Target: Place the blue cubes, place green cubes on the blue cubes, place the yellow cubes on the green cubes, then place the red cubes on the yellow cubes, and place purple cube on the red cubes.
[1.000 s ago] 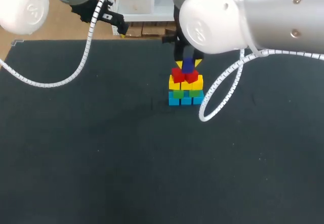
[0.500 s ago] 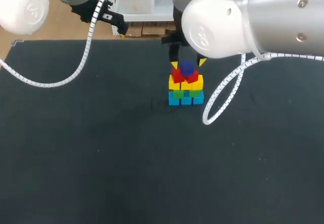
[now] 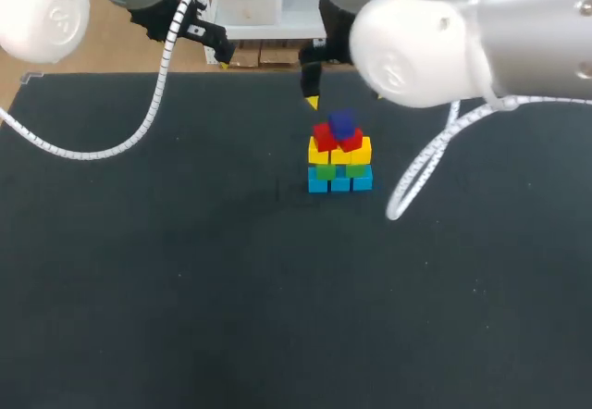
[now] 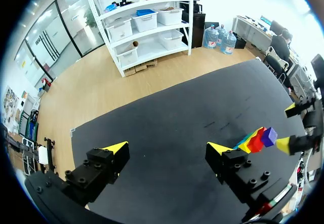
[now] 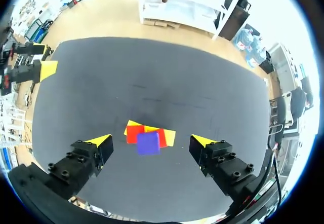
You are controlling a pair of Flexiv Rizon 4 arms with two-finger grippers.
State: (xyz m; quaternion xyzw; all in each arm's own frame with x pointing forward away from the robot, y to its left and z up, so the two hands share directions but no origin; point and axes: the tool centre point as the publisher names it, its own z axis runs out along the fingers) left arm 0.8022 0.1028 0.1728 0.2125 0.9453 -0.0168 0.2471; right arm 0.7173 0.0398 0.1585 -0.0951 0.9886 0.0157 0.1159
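Note:
A cube stack (image 3: pixel 339 155) stands at the table's far middle: blue cubes (image 3: pixel 339 184) at the base, then green cubes (image 3: pixel 325 172), yellow cubes (image 3: pixel 339 154), red cubes (image 3: pixel 325 138) and a purple cube (image 3: pixel 342 123) on top. My right gripper (image 3: pixel 344 100) hangs open just above and behind the stack, holding nothing. From its wrist the purple cube (image 5: pixel 148 144) lies below, between the spread fingers of the right gripper (image 5: pixel 151 141). My left gripper (image 3: pixel 217 53) is open and empty at the far left edge. In the left wrist view the left gripper (image 4: pixel 167 148) has the stack (image 4: pixel 255 141) off to its side.
The dark table top (image 3: pixel 231 279) stretches bare around the stack. The right arm's white cable (image 3: pixel 421 173) loops down beside the stack's right side.
My right gripper opened, let go of the purple cube on the red cubes and rose away from the stack. The left arm stayed still.

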